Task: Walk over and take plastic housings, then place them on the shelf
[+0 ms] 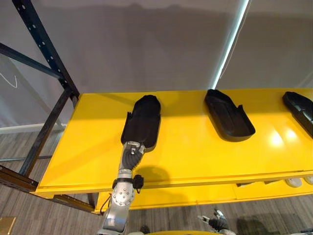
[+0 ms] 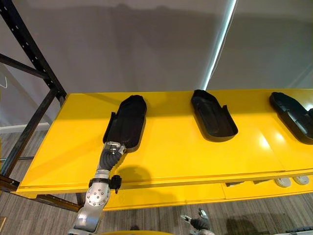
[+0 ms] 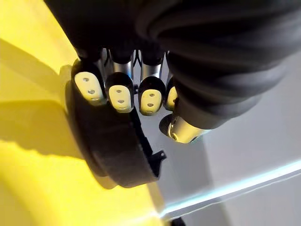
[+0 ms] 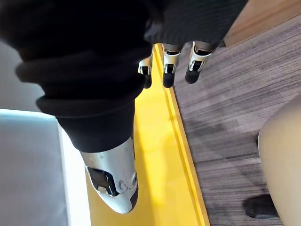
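Three black plastic housings lie on the yellow shelf [image 1: 190, 156]. My left hand [image 1: 131, 154] reaches up from below and grips the near end of the leftmost housing [image 1: 143, 120], which rests flat on the shelf. In the left wrist view its fingers [image 3: 120, 96] curl over the rim of that housing [image 3: 113, 146], with the thumb beside them. A second housing [image 1: 227, 115] sits in the middle and a third [image 1: 299, 108] at the right edge. My right hand [image 1: 217, 223] hangs low below the shelf front, fingers [image 4: 174, 61] relaxed and holding nothing.
A dark metal rack upright [image 1: 44, 49] with a diagonal brace stands at the shelf's left end. A grey wall with a bright vertical light strip [image 1: 230, 46] backs the shelf. Small white parts [image 1: 293, 182] lie on a lower yellow level at the right. Grey wood-pattern floor is below.
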